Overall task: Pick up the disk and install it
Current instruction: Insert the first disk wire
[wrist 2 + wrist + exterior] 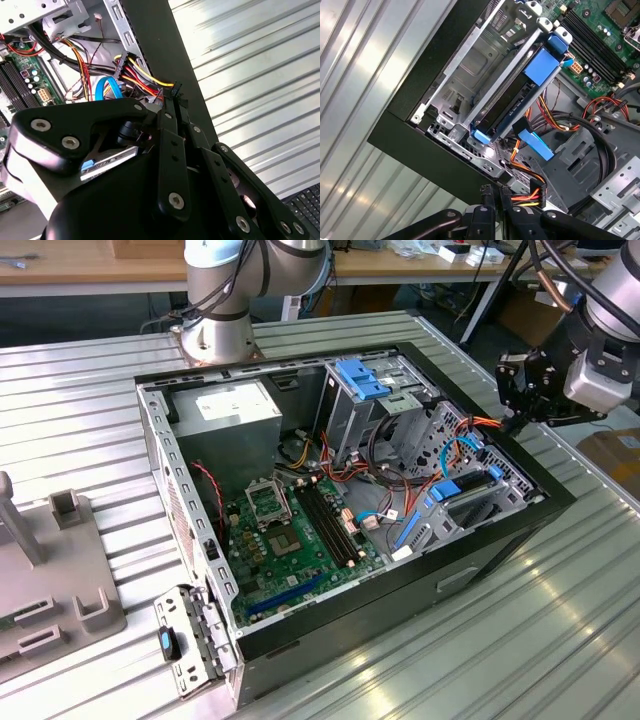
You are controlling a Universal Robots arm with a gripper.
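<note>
The disk (517, 100) is a dark slab in a bright blue carrier frame. It lies inside the metal drive bay at the front corner of the open computer case (150, 440). In the exterior view the disk (468, 498) sits low at the case's right end. My black gripper (515, 423) hovers over the case's right rim, above and just outside that bay. Its fingers are shut on a cable's connector. In both wrist views the gripper (495, 192) (172, 97) has its tips closed on a black connector on orange, yellow and red wires (530, 197).
A green motherboard (290, 530), a power supply (235, 405) and a metal cage with a light blue latch (360, 375) fill the case. A grey fixture (60, 570) stands on the ribbed table (560, 620) at the exterior view's left. The arm's base (215, 330) is behind the case.
</note>
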